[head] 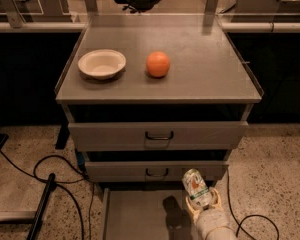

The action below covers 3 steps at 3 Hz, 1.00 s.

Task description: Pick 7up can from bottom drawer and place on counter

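In the single camera view, a grey metal cabinet with three drawers is seen from above and in front. Its flat top, the table [210,59], fills the upper middle of the frame. A shallow white bowl [102,64] is set on the table towards 10 o'clock of its surface. A round orange [158,64] is placed just beside the bowl at its 3 o'clock, apart from it.

Below the table, the top drawer [157,134] and the middle drawer [115,171] are seen shut, each with a black handle. The bottom drawer [140,214] is pulled out towards 6 o'clock, and its plain grey floor is shown.

The claw [202,209] is found at about 5 o'clock of the frame, over the right side of the bottom drawer. It is closed around the lower part of the can [196,186], one finger on each side. The can is held clear of the drawer floor and is tilted, its top pointed towards 11 o'clock, so that it overlaps the front of the middle drawer. A dark shadow [172,214] is cast on the drawer floor at 9 o'clock of the claw.

Black cables [55,174] are strewn over the speckled floor [275,174] at 8 o'clock of the cabinet.
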{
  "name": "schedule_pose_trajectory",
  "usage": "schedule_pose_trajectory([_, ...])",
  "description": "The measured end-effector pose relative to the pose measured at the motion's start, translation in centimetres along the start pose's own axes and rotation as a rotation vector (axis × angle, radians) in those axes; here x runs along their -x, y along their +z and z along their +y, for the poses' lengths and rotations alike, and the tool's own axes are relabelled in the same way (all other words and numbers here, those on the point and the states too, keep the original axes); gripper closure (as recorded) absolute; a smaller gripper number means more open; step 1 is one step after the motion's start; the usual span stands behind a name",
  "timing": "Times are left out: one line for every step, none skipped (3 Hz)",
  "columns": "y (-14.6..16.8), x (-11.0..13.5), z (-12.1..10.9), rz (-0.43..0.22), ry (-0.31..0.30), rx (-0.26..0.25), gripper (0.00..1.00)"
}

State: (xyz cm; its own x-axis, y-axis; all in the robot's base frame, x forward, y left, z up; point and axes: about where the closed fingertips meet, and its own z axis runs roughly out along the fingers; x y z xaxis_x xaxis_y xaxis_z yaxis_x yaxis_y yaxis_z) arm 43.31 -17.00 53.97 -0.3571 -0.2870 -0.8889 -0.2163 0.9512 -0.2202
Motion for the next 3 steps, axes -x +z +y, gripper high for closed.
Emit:
schedule_pose_trajectory([0.0,0.0,0.0,0.000,0.000,0.000,1.00])
schedule_pose_trajectory([-0.1,1.4,-1.8,-0.021,0.007,-0.039,1.00])
schedule_pose_trajectory([-0.2,2.6,-3.4,-0.036,0.009,-0.075,1.00])
